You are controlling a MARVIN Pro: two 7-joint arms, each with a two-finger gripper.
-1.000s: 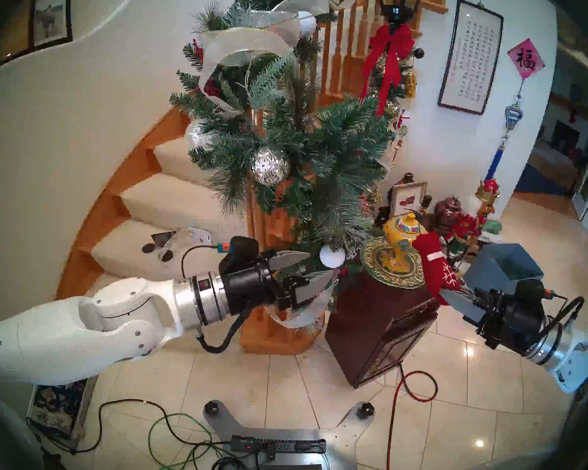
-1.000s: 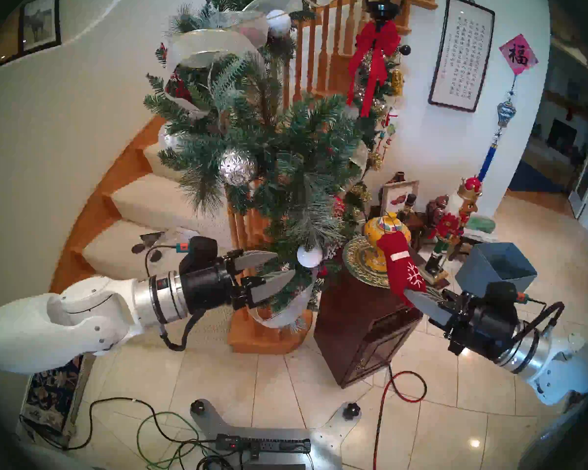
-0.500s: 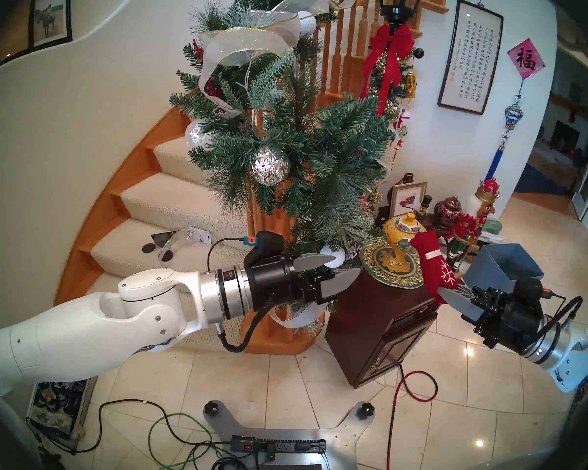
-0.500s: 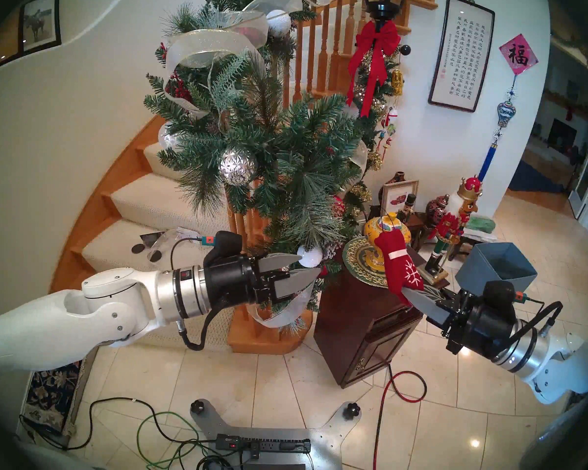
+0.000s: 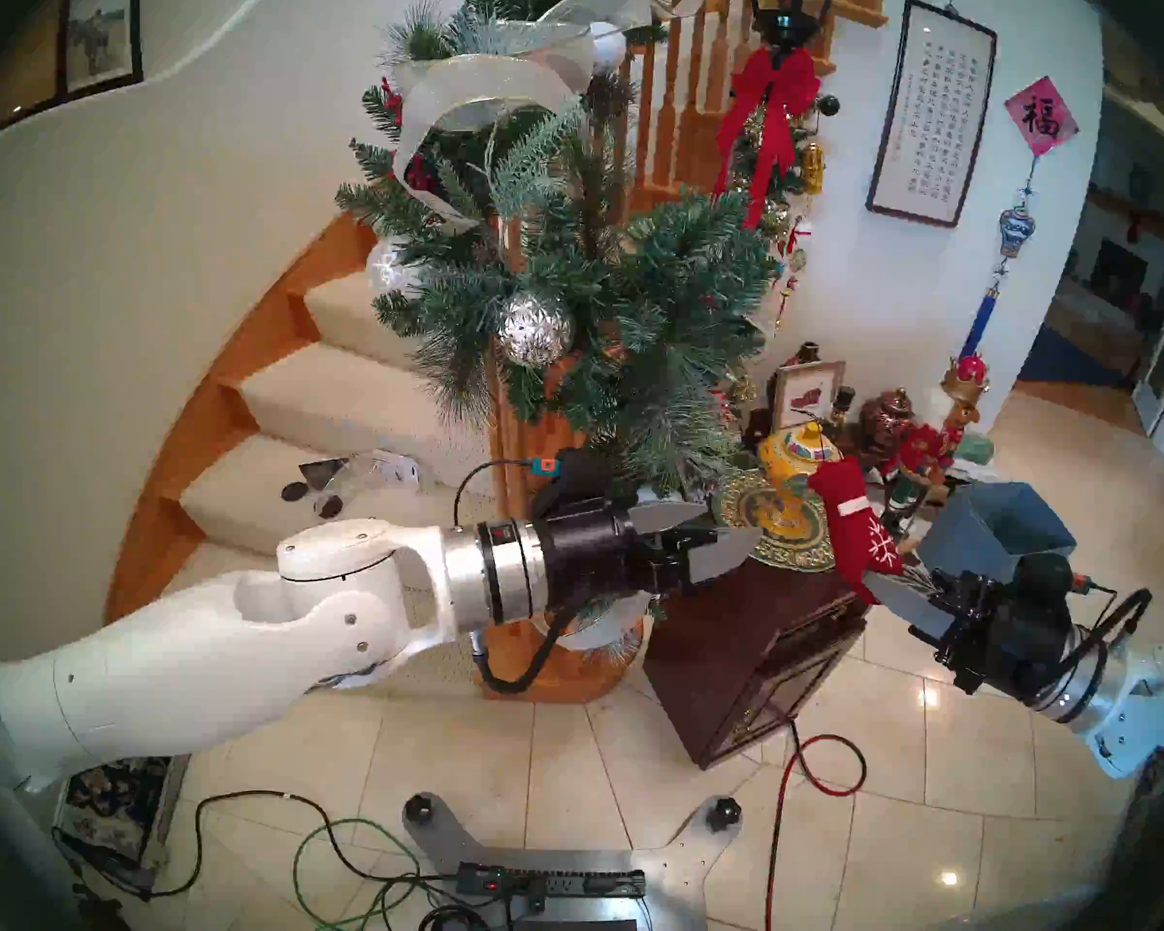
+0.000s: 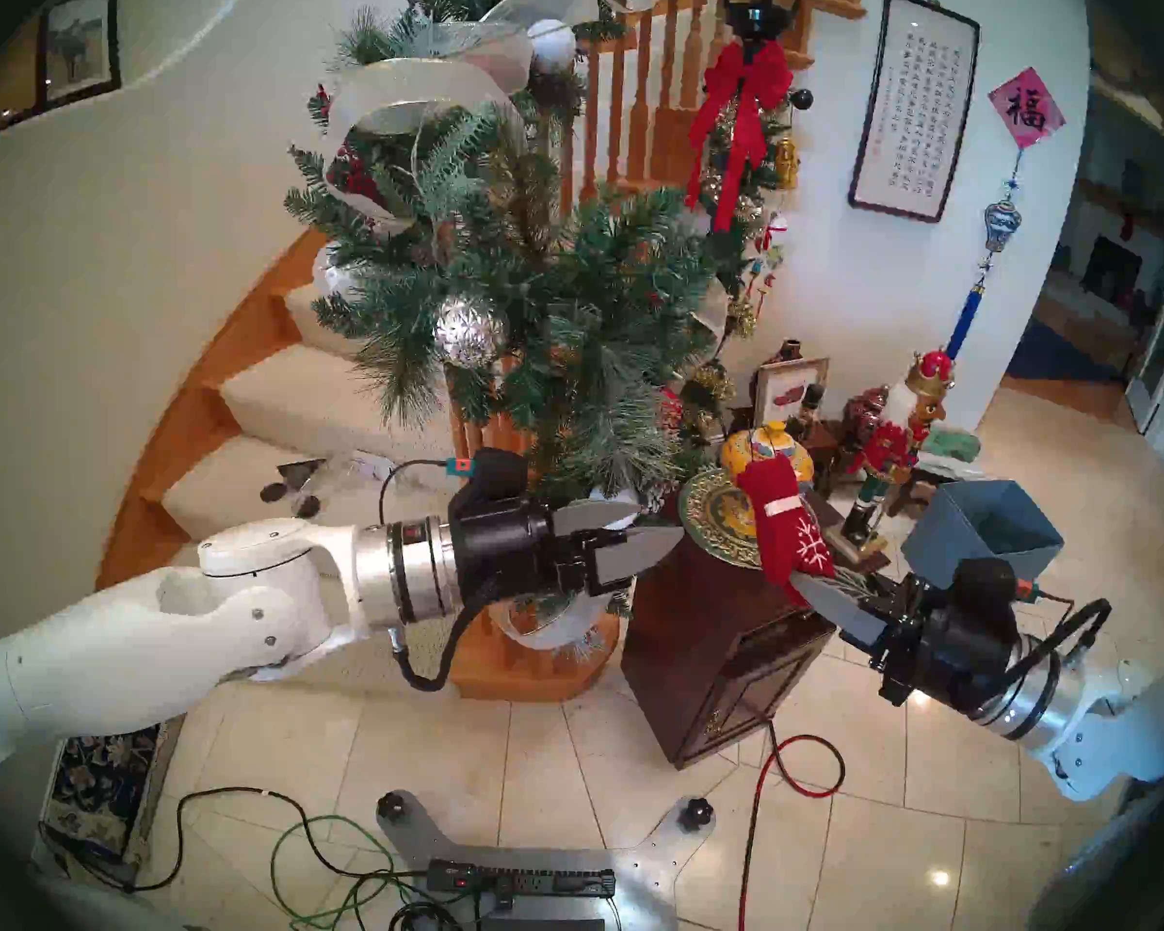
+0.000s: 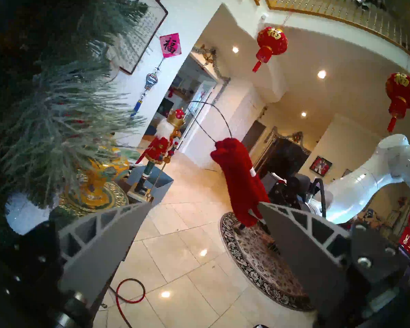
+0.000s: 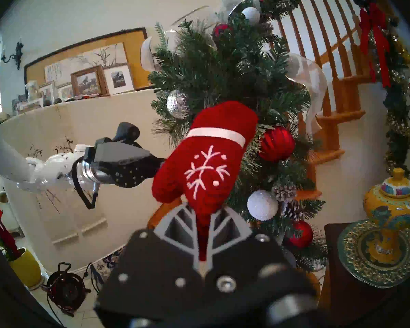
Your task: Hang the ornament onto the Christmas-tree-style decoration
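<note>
A curved staircase (image 5: pixel 337 399) with cream carpet and wooden railing rises past white walls. Glossy beige floor tiles (image 5: pixel 566 762) reflect ceiling lights. A dark wooden cabinet (image 5: pixel 754 647) stands by the foot of the stairs, a framed calligraphy scroll (image 5: pixel 929 113) on the wall behind.

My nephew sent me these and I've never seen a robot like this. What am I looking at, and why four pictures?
It is a two-armed robot at a staircase. Two pictures come from cameras on its head; the other two from a camera on each wrist. The right gripper is shut on the fingertip end of a red mitten ornament, cuff and thin loop pointing up. The left gripper is open and empty, pointing toward the mitten. Behind stands the pine garland on the banister, where the mitten should hang. On the dark wood cabinet sit a gold-green plate and a yellow jar.
</note>
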